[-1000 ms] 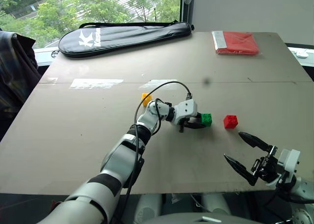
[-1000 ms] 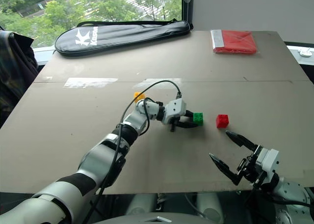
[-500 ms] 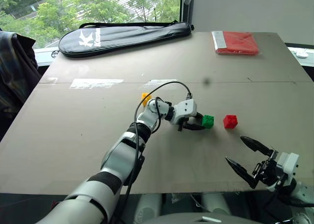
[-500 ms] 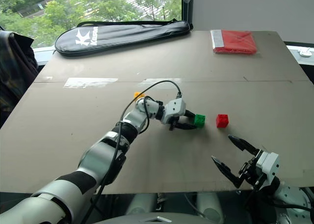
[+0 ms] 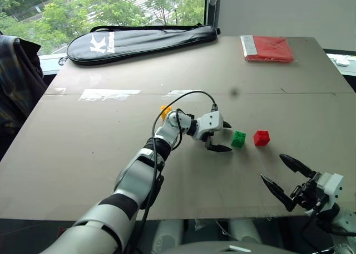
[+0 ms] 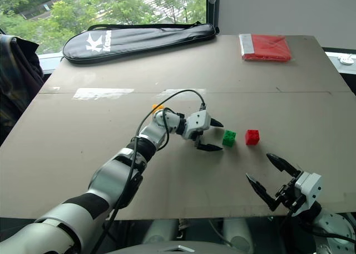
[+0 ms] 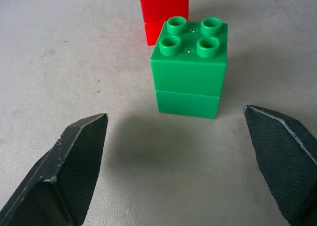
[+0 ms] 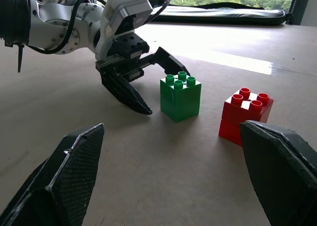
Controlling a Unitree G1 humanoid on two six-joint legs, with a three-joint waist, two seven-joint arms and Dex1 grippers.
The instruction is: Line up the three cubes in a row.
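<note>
The left gripper (image 5: 221,137) had just let go of the green cube (image 5: 238,138). A moment before, its fingers (image 7: 74,161) were pinched on that cube; now they stood spread wide, one to each side and clear of it, and the cube sat upright on the desk (image 5: 100,154) on its own. The arm itself had not shifted — only the fingers had parted.

That left the green cube just beside the red cube (image 5: 261,137), a narrow gap between them and their faces at an angle to each other. I took that as two of the three lined up. The yellow cube (image 5: 165,111) lay further left and a little farther back, half hidden behind the left arm and well out of line with the pair. It looked like the one still to be fetched, and the left arm was the nearer to it.

At the right, the right gripper (image 5: 287,181) hung over the desk, close to its near edge, fingers spread and holding nothing, and it had drifted slightly lower and outward.

The desk was a broad, plain grey-brown board with a seam across the middle and strips of pale tape along that seam. At the far left edge lay a long black racket bag (image 5: 139,41), and at the far right corner a flat red packet (image 5: 266,48). Behind the desk a window showed green trees — to the right of it, a plain grey wall.
</note>
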